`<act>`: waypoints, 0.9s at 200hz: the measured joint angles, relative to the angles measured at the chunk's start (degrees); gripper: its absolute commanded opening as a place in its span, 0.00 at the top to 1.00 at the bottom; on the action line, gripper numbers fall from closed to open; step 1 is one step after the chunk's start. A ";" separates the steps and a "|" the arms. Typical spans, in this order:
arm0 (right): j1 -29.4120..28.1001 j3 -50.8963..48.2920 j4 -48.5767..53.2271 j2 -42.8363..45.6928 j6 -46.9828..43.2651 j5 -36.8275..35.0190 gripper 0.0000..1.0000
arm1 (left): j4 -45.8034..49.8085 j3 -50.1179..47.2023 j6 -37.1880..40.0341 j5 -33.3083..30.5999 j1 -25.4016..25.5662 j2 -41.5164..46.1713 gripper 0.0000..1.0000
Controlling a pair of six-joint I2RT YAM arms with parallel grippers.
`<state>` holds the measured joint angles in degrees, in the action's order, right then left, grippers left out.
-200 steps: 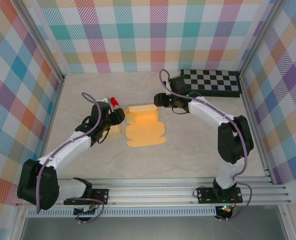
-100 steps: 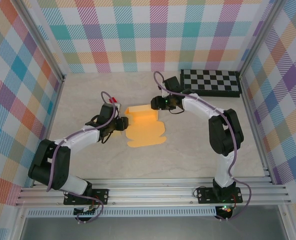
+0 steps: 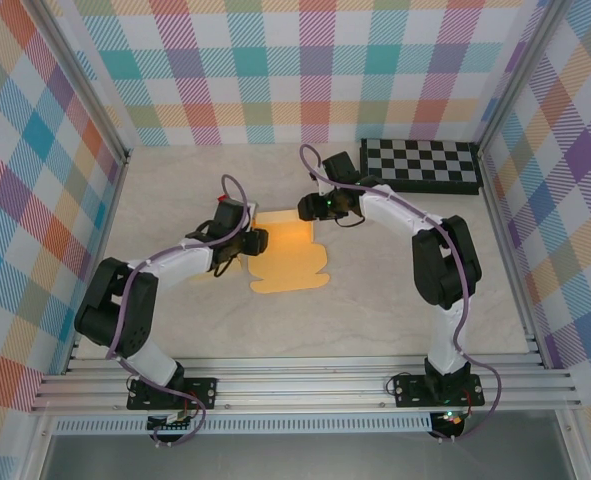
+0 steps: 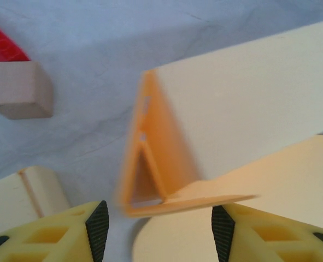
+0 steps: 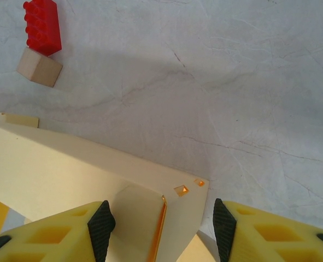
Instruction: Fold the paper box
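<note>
The orange paper box (image 3: 289, 262) lies partly flat in the middle of the table, its back panel (image 3: 285, 224) standing up. My left gripper (image 3: 256, 240) is at the box's left side, open. In the left wrist view a folded orange corner flap (image 4: 150, 183) sits just ahead of the gap between the black pads (image 4: 98, 226), not touching them. My right gripper (image 3: 306, 208) is at the back right corner, open. In the right wrist view that cream-sided corner (image 5: 177, 204) lies between the jaws, clear of both pads (image 5: 223, 224).
A small wooden cube (image 5: 39, 68) and a red toy brick (image 5: 42, 24) lie on the table just left of the box, close to my left gripper. A black-and-white checkerboard (image 3: 420, 165) lies at the back right. Plaid walls close in three sides.
My left gripper has swung right and down to the box's left edge. My right gripper has shifted left onto the back right corner. The box has stayed about where it was.
</note>
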<state>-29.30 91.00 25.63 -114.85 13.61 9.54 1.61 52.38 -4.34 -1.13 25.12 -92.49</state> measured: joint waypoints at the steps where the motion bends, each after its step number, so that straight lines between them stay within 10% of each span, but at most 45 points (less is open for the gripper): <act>1: 0.00 0.00 0.02 0.00 -0.02 0.02 0.47 | -0.07 0.02 -0.02 -0.02 0.11 -0.04 0.50; 26: 0.00 0.00 0.24 0.00 -0.70 0.13 0.47 | -1.01 1.16 0.74 -1.18 2.89 -2.38 0.60; 180: 0.33 0.00 1.05 0.04 -3.21 -0.42 0.47 | -2.86 2.01 3.10 -13.94 5.84 -9.03 0.46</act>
<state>-28.97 91.00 26.68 -114.80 10.39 9.13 -1.26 54.39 -1.23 -15.07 30.96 -101.51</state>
